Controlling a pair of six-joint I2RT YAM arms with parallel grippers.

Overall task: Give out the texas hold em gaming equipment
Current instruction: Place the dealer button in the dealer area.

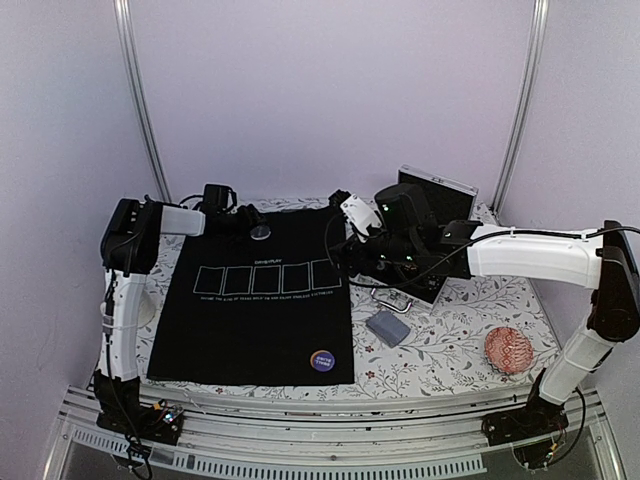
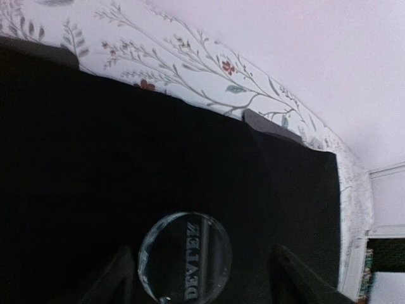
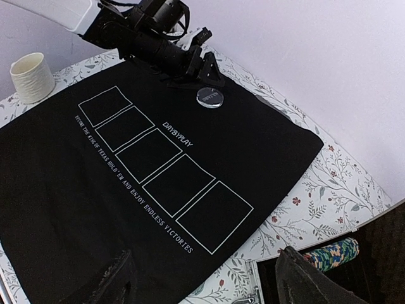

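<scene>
We record a floral-clothed table [image 1: 450,340] bearing a black mat [image 1: 250,330] centre-left. Right of the mat lie a blue-grey card deck [image 1: 388,327] and, lower right, a red patterned disc [image 1: 508,350].

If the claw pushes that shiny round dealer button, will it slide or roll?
Probably slide, not roll: the dealer button lies flat on the black mat. The cloth-like mat may drag on it. Its glossy face looks slippery to pinch.

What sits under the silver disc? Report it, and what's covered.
The silver disc lies on the black mat, beyond its printed boxes. The patch beneath it is hidden; floral tablecloth shows only around the mat.
</scene>
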